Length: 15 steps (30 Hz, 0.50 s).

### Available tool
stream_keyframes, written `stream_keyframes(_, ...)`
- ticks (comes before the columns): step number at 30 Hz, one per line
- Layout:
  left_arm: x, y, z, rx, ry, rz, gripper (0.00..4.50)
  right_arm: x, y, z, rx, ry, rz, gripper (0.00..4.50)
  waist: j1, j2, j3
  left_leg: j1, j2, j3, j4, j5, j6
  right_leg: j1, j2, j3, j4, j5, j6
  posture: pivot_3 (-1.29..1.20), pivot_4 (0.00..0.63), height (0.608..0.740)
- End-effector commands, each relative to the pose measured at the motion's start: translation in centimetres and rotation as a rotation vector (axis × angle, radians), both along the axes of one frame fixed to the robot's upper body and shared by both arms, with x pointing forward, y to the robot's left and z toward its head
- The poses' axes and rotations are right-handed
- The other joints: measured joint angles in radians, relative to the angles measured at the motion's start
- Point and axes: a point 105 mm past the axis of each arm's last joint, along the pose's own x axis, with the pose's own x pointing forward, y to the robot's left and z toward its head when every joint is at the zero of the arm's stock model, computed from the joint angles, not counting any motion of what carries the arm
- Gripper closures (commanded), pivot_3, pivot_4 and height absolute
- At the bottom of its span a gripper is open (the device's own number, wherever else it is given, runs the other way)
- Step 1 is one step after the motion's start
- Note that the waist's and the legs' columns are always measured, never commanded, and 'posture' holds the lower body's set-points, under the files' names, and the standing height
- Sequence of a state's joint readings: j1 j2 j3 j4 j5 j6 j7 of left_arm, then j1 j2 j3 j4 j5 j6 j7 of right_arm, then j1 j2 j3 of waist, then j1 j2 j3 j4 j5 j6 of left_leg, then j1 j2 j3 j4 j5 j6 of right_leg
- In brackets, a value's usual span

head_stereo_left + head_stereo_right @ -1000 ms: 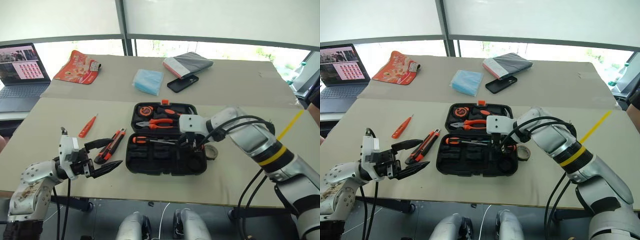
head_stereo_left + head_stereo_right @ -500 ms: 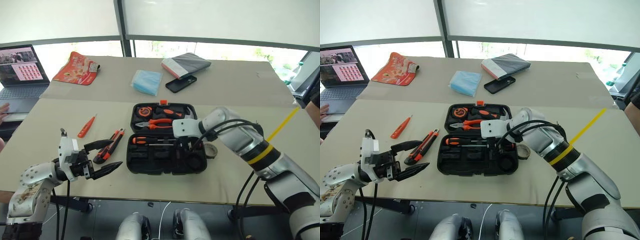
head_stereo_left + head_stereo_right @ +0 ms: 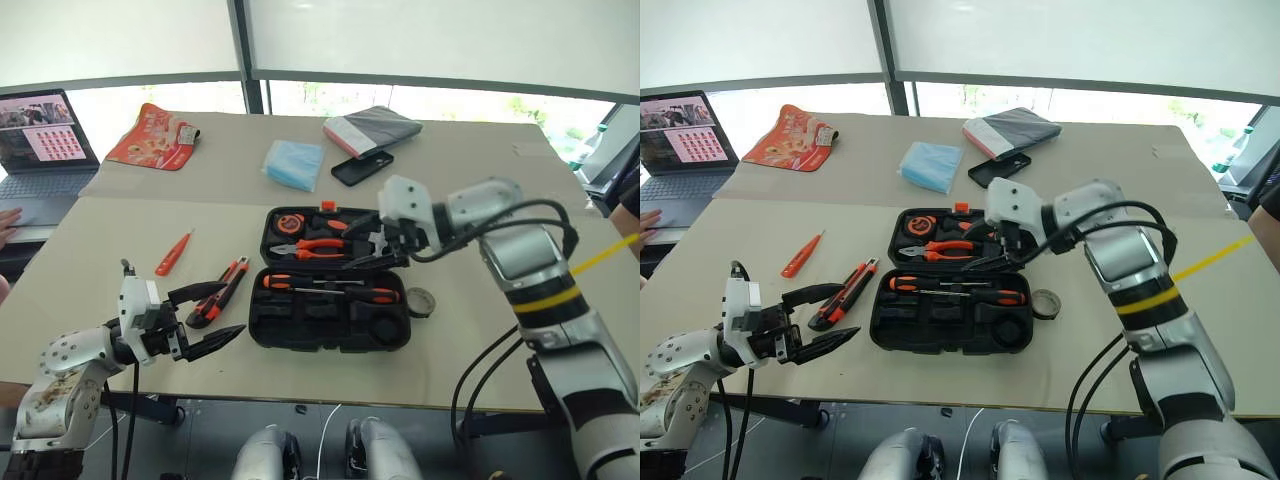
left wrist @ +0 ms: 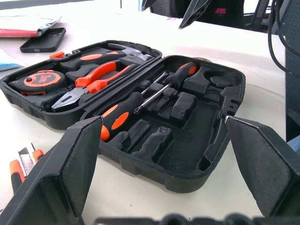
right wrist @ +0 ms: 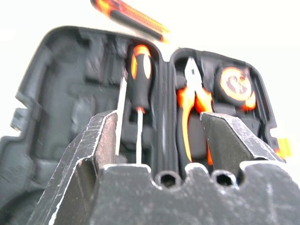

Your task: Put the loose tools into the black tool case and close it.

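**Open tool case, mid-table; three tools loose beside it**

Head views. Black tool case (image 3: 328,293) lies open and flat at the table's middle, orange latch (image 3: 328,205) on its far edge. Far half holds tape measure, pliers (image 3: 315,246) and hammer; near half holds two screwdrivers (image 3: 330,287) lying end to end along its far row, other slots vacant. To the case's left, apart from it: utility knife (image 3: 221,292), then the small orange screwdriver (image 3: 173,251) farther left. Tape ring (image 3: 421,301) sits just beside the case's right edge. Bare tabletop runs along the near edge and to the right. Phone (image 3: 362,167), blue packet and laptop lie at the far side, well apart. Left gripper (image 3: 208,316) hovers low at the near left edge, pointing toward the case, fingers spread wide, empty. Right gripper (image 3: 372,250) hangs above the case's hinge area, angled down and leftward, jaws parted, nothing between them.

Left wrist view. Case (image 4: 140,140) seen between the spread fingers (image 4: 70,168); knife tip at the lower corner.

Right wrist view. Fingers (image 5: 101,140) apart over the case, screwdriver and pliers beyond.
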<state>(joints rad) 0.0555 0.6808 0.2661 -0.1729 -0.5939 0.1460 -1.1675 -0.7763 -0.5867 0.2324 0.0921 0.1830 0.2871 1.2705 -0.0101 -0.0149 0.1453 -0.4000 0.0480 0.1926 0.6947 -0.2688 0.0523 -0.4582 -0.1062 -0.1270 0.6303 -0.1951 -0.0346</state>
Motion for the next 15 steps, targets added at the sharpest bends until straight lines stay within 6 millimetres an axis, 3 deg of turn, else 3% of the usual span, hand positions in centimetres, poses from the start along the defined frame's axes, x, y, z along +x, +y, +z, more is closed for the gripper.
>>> stream_keyframes(1, -0.1, -0.1, 0.8, 0.002, -0.059, 0.003, 0.00, -0.4, -0.3, -1.2, 0.092, -0.034, -0.019, 2.93, -0.002, 0.000, 0.000, 0.000, 0.000, 0.000, 0.000, 0.000, 0.000, 0.000, 0.000, 0.000, 0.000, 0.000, 0.000, 0.00, 0.150, 0.740)
stream_keyframes(6, 0.1, -0.3, 0.5, -0.018, -0.059, 0.040, 0.00, -1.1, -0.5, -6.1, 0.065, 0.070, -0.052, 4.46, -0.008, 0.000, 0.000, 0.000, 0.000, 0.001, 0.000, 0.000, 0.000, -0.001, 0.000, 0.001, 0.001, 0.000, 0.000, 0.00, 0.150, 0.740)
stream_keyframes(15, 0.1, 0.7, -0.1, 0.013, -0.045, 0.056, 0.00, 0.5, 1.0, -9.0, 0.046, 0.086, -0.121, 4.46, -0.012, 0.000, 0.000, 0.003, 0.001, 0.001, -0.001, 0.001, -0.002, 0.000, 0.002, 0.002, 0.002, 0.000, 0.000, 0.00, 0.150, 0.740)
